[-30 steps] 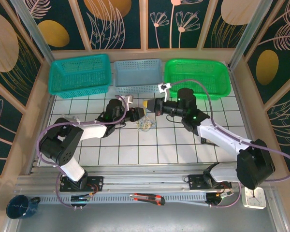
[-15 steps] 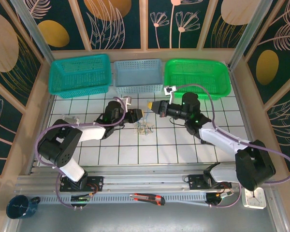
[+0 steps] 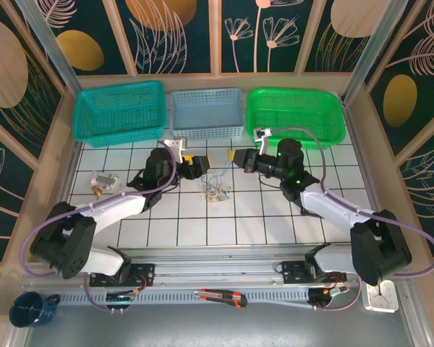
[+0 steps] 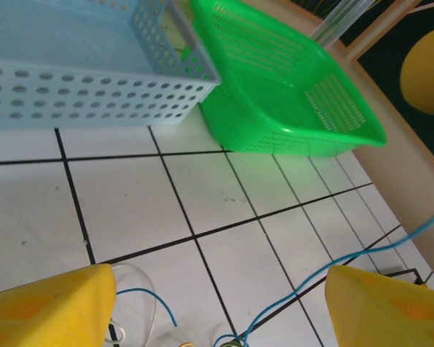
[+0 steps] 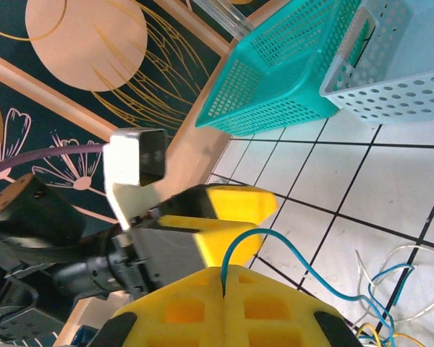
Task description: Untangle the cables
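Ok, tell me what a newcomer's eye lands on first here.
Three bright baskets line the far edge: teal basket left, pale blue basket middle, green basket right. Mid-table, both arms meet over the cables, a thin tangle; the right fingers are shut on a blue wire from it, the left fingers wide open.

Bright, even light w/ soft shadows; wrist cams blur close up.

top view looks down from behind; close wrist views share blue basket
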You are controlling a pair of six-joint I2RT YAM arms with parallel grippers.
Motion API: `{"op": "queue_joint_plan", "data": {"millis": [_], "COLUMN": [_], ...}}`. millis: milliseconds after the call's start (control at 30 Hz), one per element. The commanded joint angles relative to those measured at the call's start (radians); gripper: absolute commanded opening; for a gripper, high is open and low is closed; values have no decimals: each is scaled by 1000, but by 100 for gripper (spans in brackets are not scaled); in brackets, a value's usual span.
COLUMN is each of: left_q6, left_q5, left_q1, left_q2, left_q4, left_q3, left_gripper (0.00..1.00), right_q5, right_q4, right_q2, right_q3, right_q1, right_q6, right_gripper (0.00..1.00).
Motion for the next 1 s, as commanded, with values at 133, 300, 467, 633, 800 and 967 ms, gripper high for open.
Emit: {"op": "queue_joint_plan", "data": {"millis": [133,300,467,633,800,967], "left_q6": [-2,2,8,35,39,14], "left_q5": [136,159,174,211,210,224], "left_q1": [-10,-35,-49,-55,-62,-63], "left_q2": [-92,-85,-16,66,105,139], "left_q4": [-9,3,29,7,21,73], "left_q3": [-64,-91,-59,4,26,29], "left_gripper": [74,74,74,74,70,51], "right_q5": [42,37,29,31,31,25], "right_q4": [31,45,49,46,44,42], "right_q2": [29,56,71,72,78,98], "right_q3": [-7,-3,4,7,12,25], "right_q1": [-16,-21,-22,-21,-21,-22], "right_q6": [2,9,15,16,16,16], "right_gripper": [0,0,0,0,0,0]}}
